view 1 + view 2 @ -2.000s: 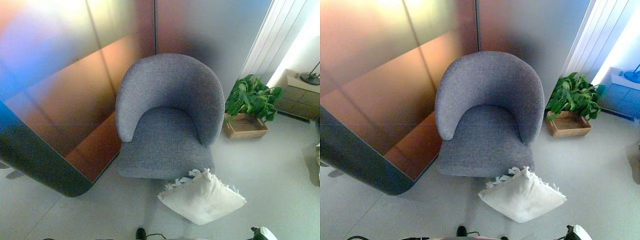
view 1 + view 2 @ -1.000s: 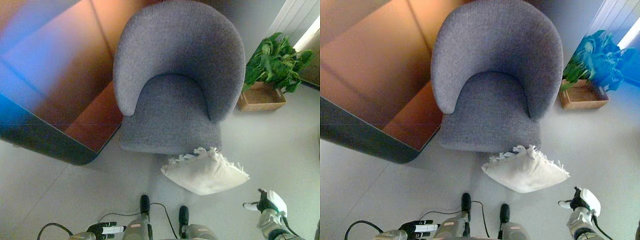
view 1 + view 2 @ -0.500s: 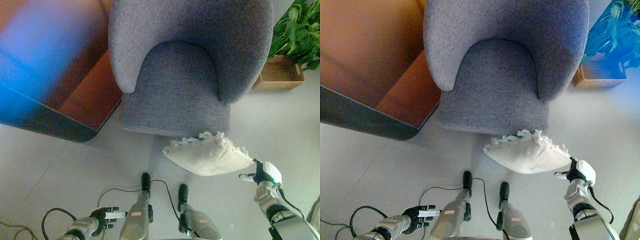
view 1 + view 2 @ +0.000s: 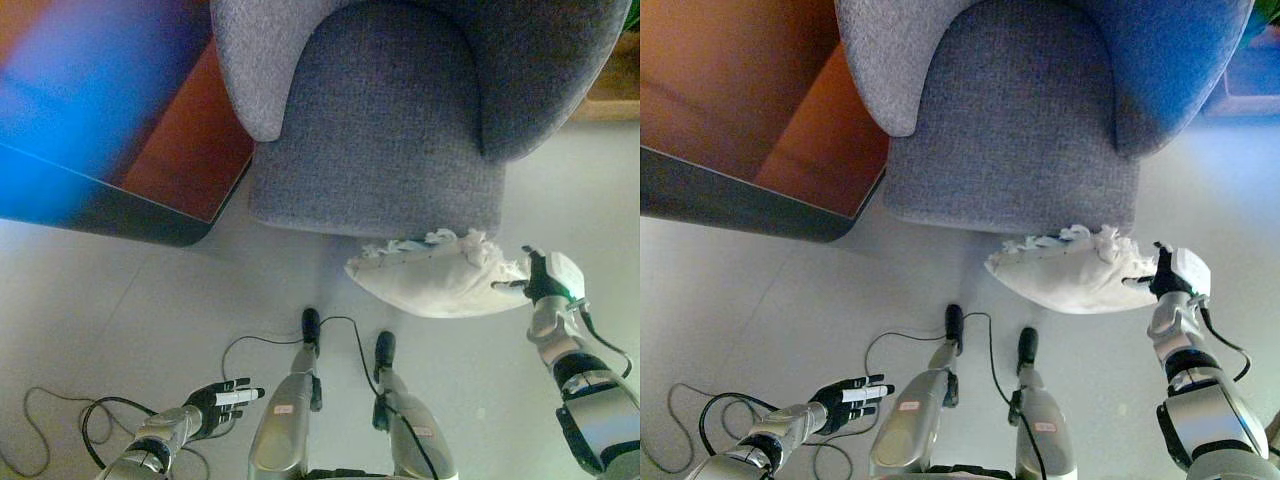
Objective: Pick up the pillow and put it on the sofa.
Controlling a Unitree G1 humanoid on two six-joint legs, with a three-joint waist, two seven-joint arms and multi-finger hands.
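The task stood at its opening stage. The pillow (image 4: 440, 273) lay on the floor (image 4: 120, 300), just in front of the sofa (image 4: 380, 130), at about 5 o'clock from the seat cushion, its frilled upper edge close against or touching the front of the sofa base. The seat itself carried nothing.

The right robot hand (image 4: 545, 278) was at the pillow's 3 o'clock corner, touching or all but touching the cloth. Its fingers pointed toward the pillow, but they were spread open and had not closed on the fabric; no lift was evident, since the pillow rested flat on the floor.

The left robot hand (image 4: 222, 398) was well apart from the pillow, at roughly 8 o'clock from it, low over the floor, with fingers straight and loosely spread, holding nothing.

Judgement: approach by the right hand was essentially made; the grasp, the lift and the placing on the seat all remained to be done. The left hand would likely need to come to the pillow's 9 o'clock edge if a two-handed lift was intended, as a soft pillow held at a single corner may sag or slip.
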